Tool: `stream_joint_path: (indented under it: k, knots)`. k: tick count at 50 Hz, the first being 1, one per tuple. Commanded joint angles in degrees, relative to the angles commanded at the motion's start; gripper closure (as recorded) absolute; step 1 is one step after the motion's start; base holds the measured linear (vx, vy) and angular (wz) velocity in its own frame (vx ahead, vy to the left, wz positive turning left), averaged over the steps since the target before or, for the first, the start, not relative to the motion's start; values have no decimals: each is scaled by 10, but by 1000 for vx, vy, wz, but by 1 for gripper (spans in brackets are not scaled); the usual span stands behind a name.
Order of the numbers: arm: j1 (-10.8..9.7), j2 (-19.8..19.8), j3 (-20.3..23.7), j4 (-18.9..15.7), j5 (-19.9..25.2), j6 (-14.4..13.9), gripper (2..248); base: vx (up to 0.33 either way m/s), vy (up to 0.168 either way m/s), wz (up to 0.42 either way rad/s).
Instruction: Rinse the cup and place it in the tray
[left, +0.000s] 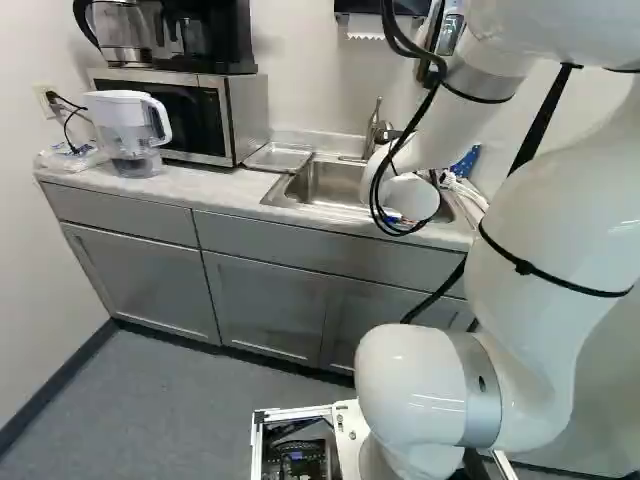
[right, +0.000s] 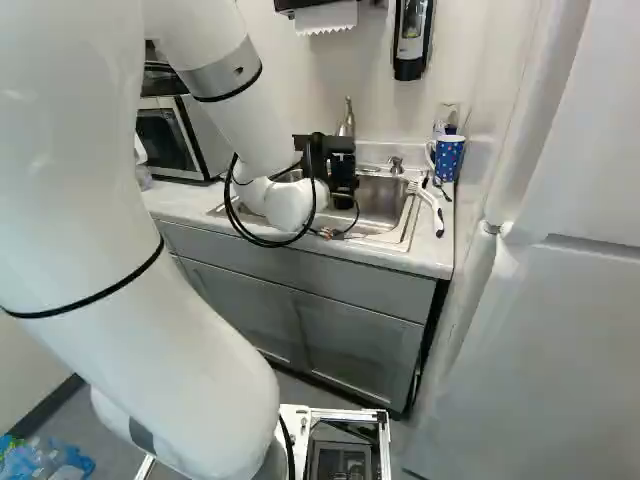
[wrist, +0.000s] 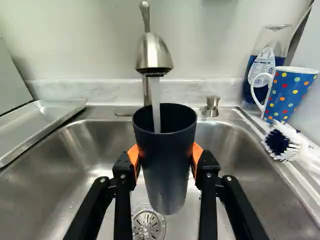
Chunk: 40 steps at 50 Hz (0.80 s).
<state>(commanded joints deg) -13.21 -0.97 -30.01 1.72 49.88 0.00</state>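
The gripper (right: 341, 172), upper centre of the right base view, is observed clamped on the cup (wrist: 167, 165) beneath the running faucet (wrist: 153, 52); the cup's inner bottom is obscured.

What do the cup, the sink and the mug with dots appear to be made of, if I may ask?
Cup: probably plastic or coated metal, smooth, dark, satin sheen. Sink: brushed metal, likely stainless steel, with soft grey reflections. Mug: likely glazed ceramic, judging by its glossy blue surface.
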Motion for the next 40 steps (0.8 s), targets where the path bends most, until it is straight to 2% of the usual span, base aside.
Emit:
stream_joint_path:
  k: [40]
  knots:
    - [0, 0, 0, 0, 0, 0, 129, 0, 0, 0]
